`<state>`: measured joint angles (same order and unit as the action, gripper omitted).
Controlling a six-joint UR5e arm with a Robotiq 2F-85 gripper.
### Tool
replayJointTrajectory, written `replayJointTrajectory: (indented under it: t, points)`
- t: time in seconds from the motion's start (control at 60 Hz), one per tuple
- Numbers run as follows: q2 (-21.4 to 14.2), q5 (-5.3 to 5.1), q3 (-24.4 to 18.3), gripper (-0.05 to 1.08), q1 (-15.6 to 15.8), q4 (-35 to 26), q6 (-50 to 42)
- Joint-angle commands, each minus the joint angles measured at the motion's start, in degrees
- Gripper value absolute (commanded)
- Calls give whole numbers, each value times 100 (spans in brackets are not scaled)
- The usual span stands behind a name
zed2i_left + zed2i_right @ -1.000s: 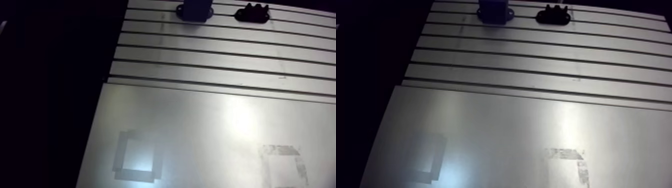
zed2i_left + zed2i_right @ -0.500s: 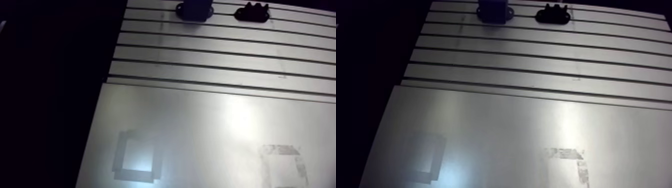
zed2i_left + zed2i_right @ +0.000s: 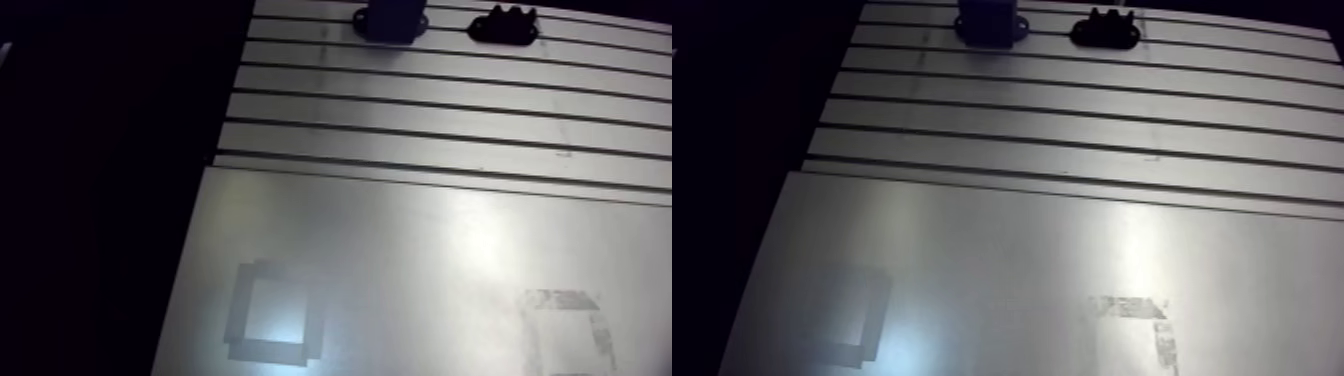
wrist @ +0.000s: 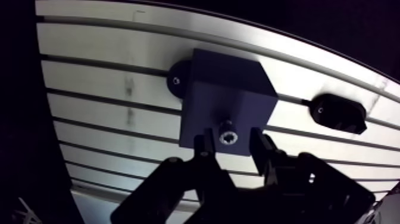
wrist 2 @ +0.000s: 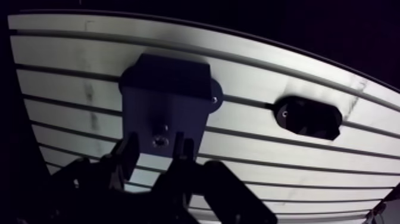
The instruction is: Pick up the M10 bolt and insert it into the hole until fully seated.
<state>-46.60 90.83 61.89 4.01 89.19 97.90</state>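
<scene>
**Inspector:** Start with the largest item.

**Recorder:** The slotted aluminium table (image 3: 420,110), its grooves running across the arm view. A smooth plate (image 3: 400,230) covers the near part. On the plate are a square outline of grey tape (image 3: 240,310) and a pale worn marking (image 3: 560,298), which is too faint to read.

**Inspector:** Fixtures?

**Recorder:** A dark blue block (image 4: 229,89) stands on the far slots. A black oval holder (image 4: 338,112) lies beside it on the table, apart from it. I cannot make out any lettering on either one.

**Inspector:** Where is the task item relative to the tool?

**Recorder:** The M10 bolt (image 4: 228,136) sits in the block's face, and only its socket head shows. The head lies directly between the fingers (image 4: 204,149).

**Inspector:** What is the gripper's condition?

**Recorder:** The gripper (image 4: 231,142) is spread, with one finger on each side of the head. A narrow gap shows on both sides, so it is not pinching the bolt.

**Inspector:** Pose?

**Recorder:** The wrist points at the bolted face of the block, close in and lined up with the bolt. The fingertips reach level with the head.
</scene>
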Motion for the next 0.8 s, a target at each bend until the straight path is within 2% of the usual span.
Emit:
replayJointTrajectory:
  t: [0.017,0.283,0.433,0.567,0.617,0.633,0.65,0.667,0.7,0.717,0.733,0.783,0.8]
  points:
    - [-10,-9,19,0,3,77,49]
    - [-85,-25,19,0,11,68,41]
    - [-416,-35,67,0,30,36,-24]
    - [-884,-25,280,0,30,-74,-47]
    - [-1177,-11,483,0,30,-131,-47]
    - [-1177,-11,483,0,30,-131,-47]
    - [-1343,-9,597,0,30,-134,-47]
    - [-1343,-9,597,0,30,-134,-47]
    - [-1709,-1,881,0,22,-103,-47]
    - [-1709,-1,881,0,22,-103,-47]
    - [-1901,0,1023,0,6,-85,-40]
    - [-2080,0,1149,0,-4,-82,-46]
    - [-2263,0,1280,0,-20,-74,-47]
